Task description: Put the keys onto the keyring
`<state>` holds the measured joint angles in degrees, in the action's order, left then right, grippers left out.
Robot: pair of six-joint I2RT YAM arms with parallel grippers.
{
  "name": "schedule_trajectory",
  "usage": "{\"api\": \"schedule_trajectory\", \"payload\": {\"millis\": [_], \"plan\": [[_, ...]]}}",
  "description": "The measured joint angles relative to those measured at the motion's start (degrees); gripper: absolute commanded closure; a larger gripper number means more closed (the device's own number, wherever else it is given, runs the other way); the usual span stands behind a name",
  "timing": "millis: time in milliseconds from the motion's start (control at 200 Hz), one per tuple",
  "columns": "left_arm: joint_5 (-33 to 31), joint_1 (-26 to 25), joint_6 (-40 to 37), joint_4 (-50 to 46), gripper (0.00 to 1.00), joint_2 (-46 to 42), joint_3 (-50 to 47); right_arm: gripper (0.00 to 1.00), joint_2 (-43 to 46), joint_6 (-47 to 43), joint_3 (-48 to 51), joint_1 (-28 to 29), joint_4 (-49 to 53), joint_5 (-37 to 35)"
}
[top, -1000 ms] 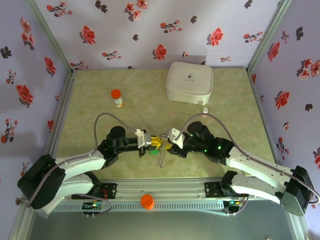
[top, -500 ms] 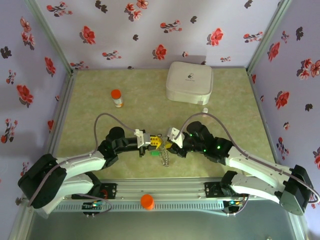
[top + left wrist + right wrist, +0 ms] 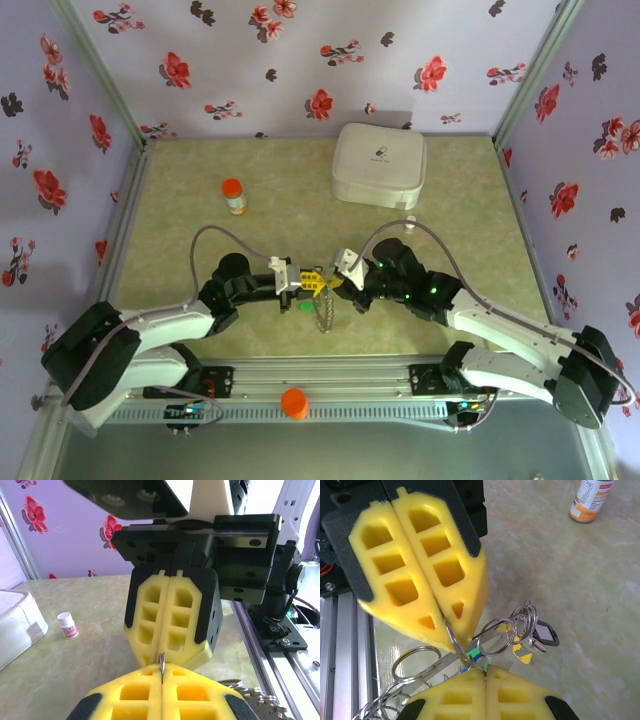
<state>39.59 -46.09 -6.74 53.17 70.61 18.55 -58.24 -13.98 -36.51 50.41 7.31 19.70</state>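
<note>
My two grippers meet tip to tip near the table's front middle, left gripper (image 3: 311, 284) and right gripper (image 3: 336, 286). Both are shut on the keyring (image 3: 454, 639), a silver wire ring pinched between the yellow pads. In the left wrist view my left gripper (image 3: 161, 672) clamps the ring's thin edge (image 3: 161, 661). In the right wrist view my right gripper (image 3: 485, 674) nips the wire from below. Linked rings (image 3: 520, 622) carry the keys: a black-headed key (image 3: 546, 633), a yellow one (image 3: 523, 650), and green and blue bits (image 3: 473, 657). A silver strand (image 3: 323, 316) dangles below.
An orange-capped bottle (image 3: 234, 196) stands at the left back, a white rounded box (image 3: 379, 164) at the back middle. A tiny white vial (image 3: 410, 221) sits in front of the box. An orange knob (image 3: 294, 402) is on the front rail (image 3: 330, 380).
My right gripper has moved slightly and closed; my left gripper has stayed shut. The dangling strand swung right, then back under the grippers.
</note>
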Motion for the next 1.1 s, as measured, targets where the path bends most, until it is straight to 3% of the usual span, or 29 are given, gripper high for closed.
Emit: {"api": "schedule_trajectory", "payload": {"millis": [135,300,490,860,1100], "plan": [[0.5,0.0,0.9,1.7,1.0,0.9,0.0,1.0,0.0,0.5,0.0,-0.2,-0.2,0.6],[1.0,0.0,0.9,3.9,1.0,1.6,0.0,0.77,4.2,0.3,1.9,-1.0,-0.3,0.6],[1.0,0.0,0.9,4.9,1.0,1.7,-0.2,0.69,7.9,-1.5,2.4,-1.5,0.0,1.2],[1.0,0.0,0.9,5.2,1.0,1.7,-0.2,0.74,5.7,-2.0,2.4,-1.6,-2.4,5.0],[1.1,0.0,0.9,5.4,1.0,1.7,-0.2,0.86,4.0,-1.6,2.3,-1.6,-5.4,6.1]]}}
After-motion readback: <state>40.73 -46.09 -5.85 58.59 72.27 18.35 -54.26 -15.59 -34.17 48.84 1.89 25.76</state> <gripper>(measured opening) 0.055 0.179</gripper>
